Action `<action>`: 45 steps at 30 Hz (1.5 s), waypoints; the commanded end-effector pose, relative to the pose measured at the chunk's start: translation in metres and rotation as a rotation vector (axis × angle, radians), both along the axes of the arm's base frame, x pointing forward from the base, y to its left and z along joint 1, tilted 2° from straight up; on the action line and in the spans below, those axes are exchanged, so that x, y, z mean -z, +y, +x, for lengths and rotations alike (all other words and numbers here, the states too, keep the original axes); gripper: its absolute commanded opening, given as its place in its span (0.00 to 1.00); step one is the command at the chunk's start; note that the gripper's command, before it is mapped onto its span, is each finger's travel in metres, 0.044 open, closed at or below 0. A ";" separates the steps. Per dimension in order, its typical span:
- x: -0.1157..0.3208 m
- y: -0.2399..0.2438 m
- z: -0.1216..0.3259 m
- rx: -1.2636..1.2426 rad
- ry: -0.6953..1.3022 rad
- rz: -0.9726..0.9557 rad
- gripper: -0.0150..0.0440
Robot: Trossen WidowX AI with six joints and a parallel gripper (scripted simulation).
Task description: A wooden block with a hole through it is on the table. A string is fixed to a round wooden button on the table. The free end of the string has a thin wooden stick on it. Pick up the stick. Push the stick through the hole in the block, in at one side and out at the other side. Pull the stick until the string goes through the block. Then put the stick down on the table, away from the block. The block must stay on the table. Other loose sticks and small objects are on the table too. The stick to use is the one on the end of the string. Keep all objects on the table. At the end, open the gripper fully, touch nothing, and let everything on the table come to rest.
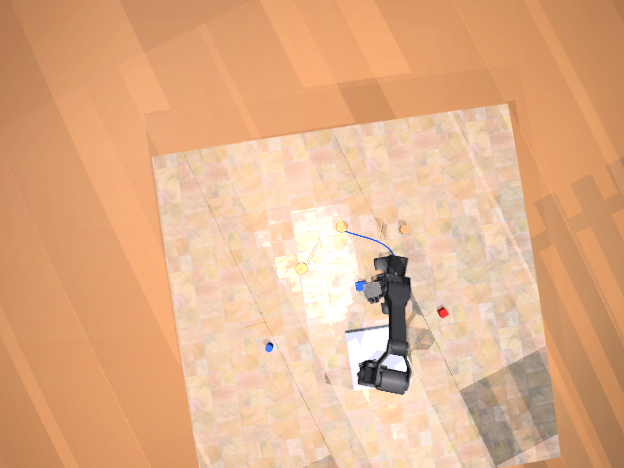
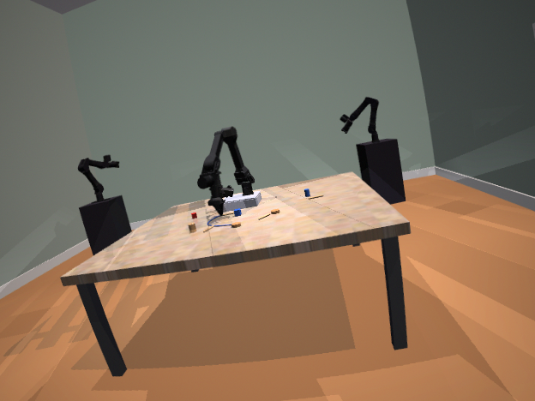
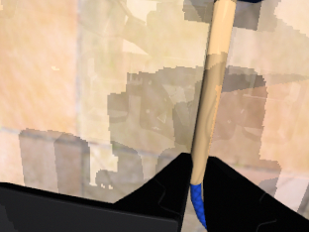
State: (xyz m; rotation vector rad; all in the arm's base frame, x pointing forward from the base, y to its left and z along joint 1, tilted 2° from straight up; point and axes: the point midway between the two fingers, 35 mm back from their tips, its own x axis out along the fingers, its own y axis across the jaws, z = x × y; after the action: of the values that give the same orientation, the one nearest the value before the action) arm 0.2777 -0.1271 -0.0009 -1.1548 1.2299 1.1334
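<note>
My gripper (image 2: pixel 221 213) (image 3: pixel 197 164) is shut on the wooden stick (image 3: pixel 214 89) at its string end, low over the table. The stick points away from the fingers toward a blue block (image 1: pixel 359 285) (image 2: pixel 237 212), whose dark edge shows at the top of the wrist view. Whether the stick's tip is in the hole is not visible. The blue string (image 1: pixel 370 239) (image 2: pixel 210 222) (image 3: pixel 197 200) curves from the fingers to the round wooden button (image 1: pixel 341 226) (image 2: pixel 236 224). The arm hides the fingertips in the top view.
Another button (image 1: pixel 301 268) (image 2: pixel 275 211) has a stick beside it. A loose stick (image 1: pixel 381 229) and a wooden cylinder (image 1: pixel 404 229) (image 2: pixel 192 226) lie beyond the gripper. A red block (image 1: pixel 443 312) (image 2: pixel 194 214) and a blue cylinder (image 1: pixel 269 347) (image 2: pixel 307 192) stand farther out.
</note>
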 end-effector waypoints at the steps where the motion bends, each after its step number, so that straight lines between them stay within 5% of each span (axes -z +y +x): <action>1: 0.001 0.001 -0.001 0.006 0.003 -0.004 0.25; 45: -0.001 0.057 0.004 0.006 0.003 -0.001 0.25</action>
State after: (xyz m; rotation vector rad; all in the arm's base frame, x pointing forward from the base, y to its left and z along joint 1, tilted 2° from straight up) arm 0.2822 -0.0726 0.0004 -1.1508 1.2293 1.1348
